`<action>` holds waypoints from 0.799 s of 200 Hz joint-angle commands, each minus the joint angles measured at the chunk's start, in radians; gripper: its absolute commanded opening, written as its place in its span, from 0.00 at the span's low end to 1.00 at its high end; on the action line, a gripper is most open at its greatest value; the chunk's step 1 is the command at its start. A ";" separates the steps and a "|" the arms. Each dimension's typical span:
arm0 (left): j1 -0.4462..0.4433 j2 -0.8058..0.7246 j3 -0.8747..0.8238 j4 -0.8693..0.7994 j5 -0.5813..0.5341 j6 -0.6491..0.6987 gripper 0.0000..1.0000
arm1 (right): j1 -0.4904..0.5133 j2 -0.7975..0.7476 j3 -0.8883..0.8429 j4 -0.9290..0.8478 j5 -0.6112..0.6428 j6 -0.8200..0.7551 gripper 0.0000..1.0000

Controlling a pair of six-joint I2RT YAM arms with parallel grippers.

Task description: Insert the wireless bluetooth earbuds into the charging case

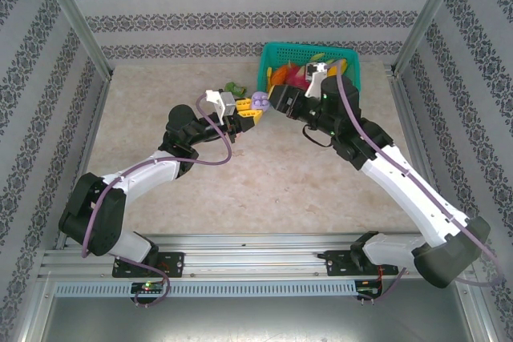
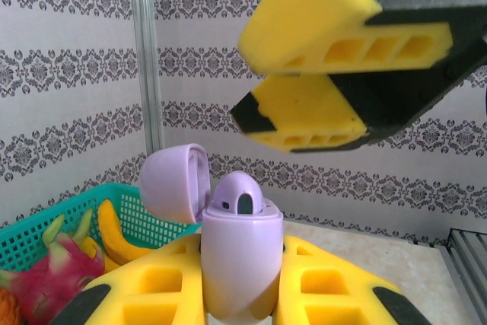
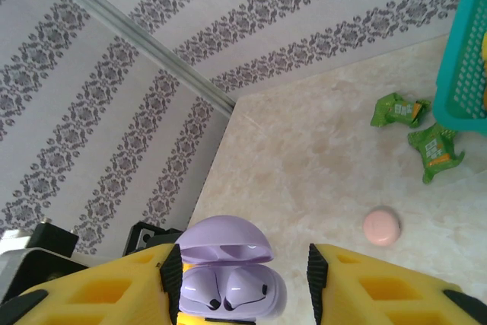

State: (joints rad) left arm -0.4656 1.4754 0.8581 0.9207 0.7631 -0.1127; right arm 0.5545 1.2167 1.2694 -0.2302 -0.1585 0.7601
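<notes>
Walls (image 1: 240, 6): pale wallpaper with grey patterned bands on the left, far and right sides | Table (image 1: 280, 190): beige marbled top, matt finish | Frame: bare metal posts (image 1: 78, 22) at both far corners, metal rail (image 1: 256, 258) along the near edge | Light: even, soft, faint shadows

Lab test cell: aluminium frame (image 1: 78, 18), wallpapered panels (image 1: 240, 6), marbled tabletop (image 1: 264, 190).

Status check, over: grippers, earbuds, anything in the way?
Left gripper shut on purple case, lid open. Right gripper open above it, holding nothing. Two purple earbuds seated inside. Pink round object lies apart on table.
</notes>
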 commanded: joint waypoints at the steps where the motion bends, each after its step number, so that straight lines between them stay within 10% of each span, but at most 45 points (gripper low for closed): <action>1: -0.013 -0.001 0.015 0.058 0.017 -0.007 0.00 | -0.039 -0.009 0.022 -0.024 -0.002 -0.004 0.49; 160: -0.018 0.047 0.000 0.069 0.016 -0.034 0.00 | -0.088 0.411 0.384 -0.328 -0.266 -0.205 0.30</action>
State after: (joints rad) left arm -0.4725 1.5078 0.8577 0.9272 0.7937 -0.1314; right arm 0.4530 1.6783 1.6623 -0.5293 -0.3740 0.5976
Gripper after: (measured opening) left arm 0.201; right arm 0.306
